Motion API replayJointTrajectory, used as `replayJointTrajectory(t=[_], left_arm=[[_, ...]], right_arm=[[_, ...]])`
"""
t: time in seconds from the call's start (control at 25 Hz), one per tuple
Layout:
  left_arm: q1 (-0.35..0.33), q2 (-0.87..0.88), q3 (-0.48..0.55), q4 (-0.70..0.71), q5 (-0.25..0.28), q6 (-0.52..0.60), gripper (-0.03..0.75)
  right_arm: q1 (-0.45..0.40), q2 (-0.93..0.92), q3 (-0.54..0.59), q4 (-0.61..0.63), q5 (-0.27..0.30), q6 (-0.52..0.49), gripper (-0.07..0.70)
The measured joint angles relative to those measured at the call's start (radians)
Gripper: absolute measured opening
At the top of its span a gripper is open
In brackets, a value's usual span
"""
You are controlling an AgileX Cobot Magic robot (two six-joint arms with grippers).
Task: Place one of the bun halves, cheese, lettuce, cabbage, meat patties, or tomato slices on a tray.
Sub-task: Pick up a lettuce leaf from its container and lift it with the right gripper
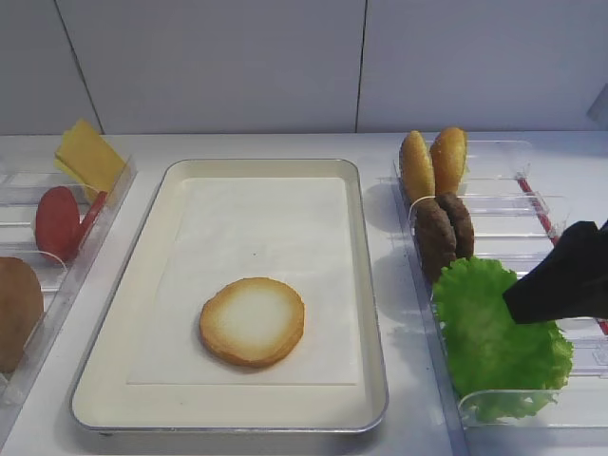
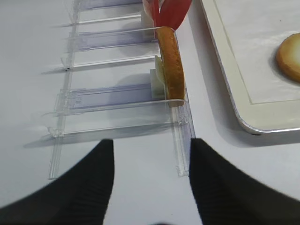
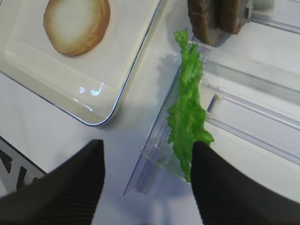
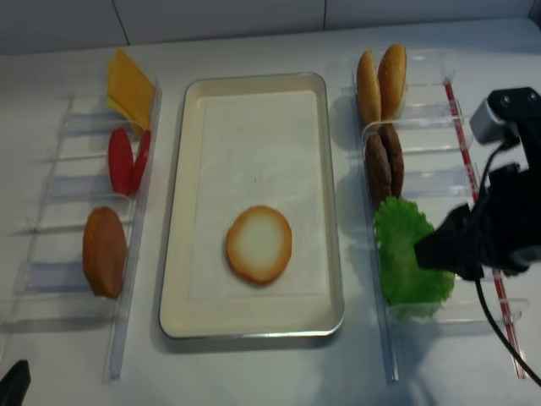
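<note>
A toasted bun half (image 1: 253,321) lies flat on the cream tray (image 1: 366,285), pale side up. The frilly green lettuce (image 1: 489,342) leans in the nearest compartment of the right-hand clear bin. My right gripper (image 1: 513,299) hovers over that leaf's right side. In the right wrist view it (image 3: 147,145) stands open, its jaws astride the bin's front corner, and the lettuce (image 3: 187,112) edge runs down to the right fingertip (image 3: 206,159). My left gripper (image 2: 151,143) is open above bare table, just in front of the left bin, holding nothing.
The right bin (image 1: 532,204) also holds two upright bun halves (image 1: 432,161) and the meat patties (image 1: 445,233). The left bin (image 1: 104,204) holds cheese (image 1: 87,157), tomato slices (image 1: 59,223) and a bun half (image 1: 17,309). Bare liner covers the tray's far half.
</note>
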Motion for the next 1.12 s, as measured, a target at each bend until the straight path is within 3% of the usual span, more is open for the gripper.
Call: replayJointTrajectory(t=[0.8, 1.12], left_arm=[[0.0, 0.0, 0.0, 0.0, 0.0, 0.0, 0.359], [0.0, 0.0, 0.0, 0.0, 0.0, 0.0, 0.359]], right_arm=[[0.0, 0.113, -0.002, 0.034, -0.024, -0.044, 0.43], [0.0, 0.123, -0.002, 0.039, -0.028, -0.053, 0.32]])
